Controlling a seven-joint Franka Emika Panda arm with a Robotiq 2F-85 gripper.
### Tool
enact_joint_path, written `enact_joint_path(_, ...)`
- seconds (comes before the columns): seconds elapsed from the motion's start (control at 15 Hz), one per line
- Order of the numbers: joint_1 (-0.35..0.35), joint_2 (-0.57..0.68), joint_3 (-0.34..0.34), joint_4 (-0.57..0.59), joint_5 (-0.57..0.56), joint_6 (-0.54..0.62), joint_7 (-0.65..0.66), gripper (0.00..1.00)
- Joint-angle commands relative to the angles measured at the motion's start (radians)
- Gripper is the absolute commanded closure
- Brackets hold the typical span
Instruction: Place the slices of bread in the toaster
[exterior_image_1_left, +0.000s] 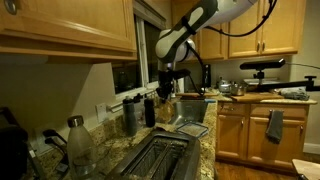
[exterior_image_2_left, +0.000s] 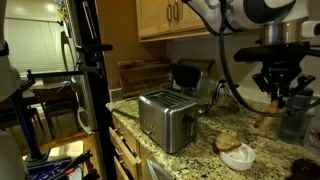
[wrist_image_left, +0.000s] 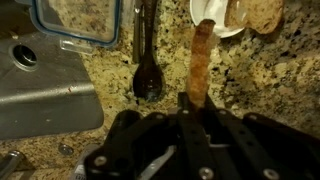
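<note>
In the wrist view my gripper is shut on a slice of bread, a thin golden-brown slice seen edge-on and standing out past the fingertips. Beyond it sits a white bowl with another slice of bread next to it. The shiny silver toaster stands on the granite counter in both exterior views, with its two dark slots facing up. My gripper hangs over the counter well away from the toaster, near the sink.
A black spoon lies on the counter below my gripper. A blue-rimmed clear container and the steel sink lie beside it. Dark bottles and a glass bottle stand near the wall. Cabinets hang overhead.
</note>
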Motion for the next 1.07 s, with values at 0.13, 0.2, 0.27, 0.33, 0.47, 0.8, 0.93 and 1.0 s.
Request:
enact_joint_path(0.13, 0.005, -0.073, 0.0, -0.058, -0.003, 0.009, 0.016, 0.9)
enact_joint_path(0.2, 0.006, -0.079, 0.001, -0.062, -0.004, 0.009, 0.016, 0.9)
enact_joint_path(0.27, 0.008, -0.085, 0.002, -0.065, -0.005, 0.01, 0.016, 0.9)
enact_joint_path(0.33, 0.01, -0.092, 0.003, -0.068, -0.005, 0.007, 0.018, 0.9)
enact_joint_path(0.47, 0.013, -0.114, 0.009, -0.079, 0.001, 0.002, 0.022, 0.9)
enact_joint_path(0.8, 0.028, -0.169, 0.021, -0.105, 0.016, -0.029, 0.033, 0.9)
enact_joint_path(0.93, 0.038, -0.185, 0.021, -0.116, 0.011, -0.034, 0.043, 0.9)
enact_joint_path(1.0, 0.042, -0.19, 0.021, -0.121, 0.008, -0.036, 0.048, 0.9)
